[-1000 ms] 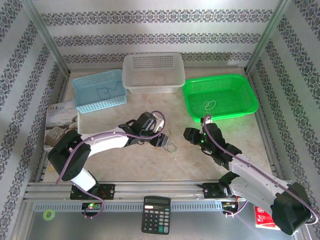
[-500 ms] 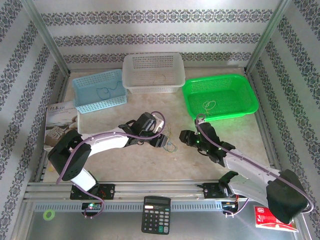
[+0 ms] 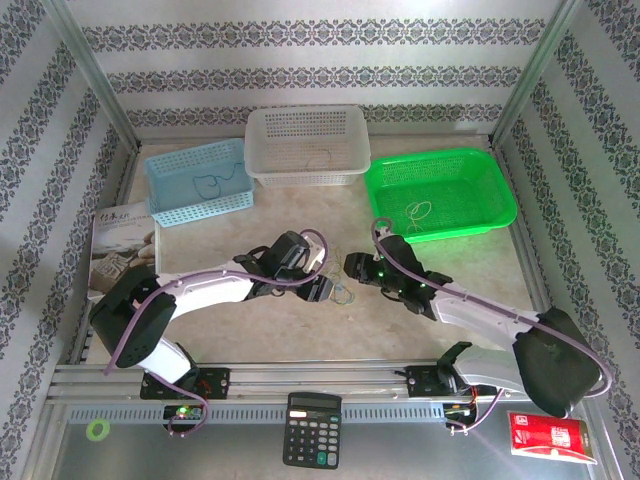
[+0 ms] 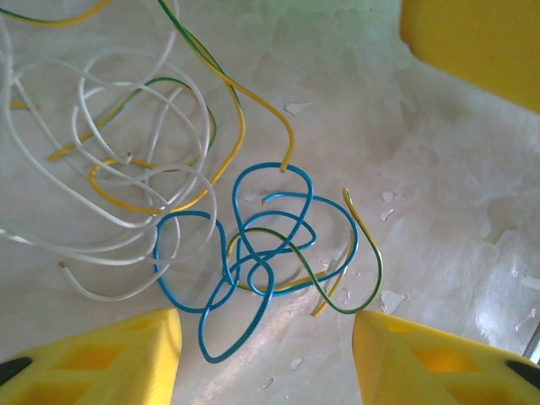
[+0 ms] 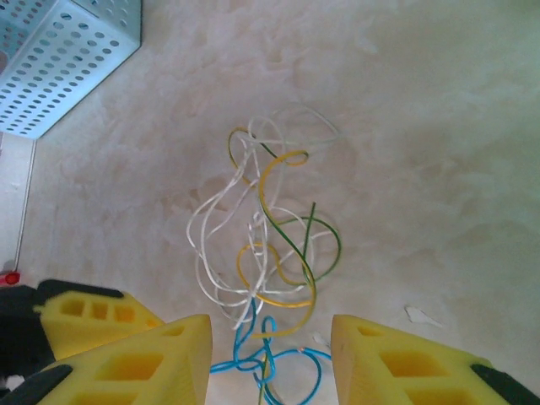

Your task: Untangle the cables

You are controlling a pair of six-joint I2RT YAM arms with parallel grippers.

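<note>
Cables [image 4: 228,253] and baskets [image 3: 306,172] on table [image 3: 290,335]

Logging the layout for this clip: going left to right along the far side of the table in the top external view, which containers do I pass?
blue basket → white basket → green basket

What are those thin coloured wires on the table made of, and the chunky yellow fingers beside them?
The thin blue, white and yellow-green wires look like plastic-sheathed wire: glossy, holding springy loops. The left gripper's chunky yellow fingers seem matte moulded or printed plastic, judging by their hollow pockets.
</note>
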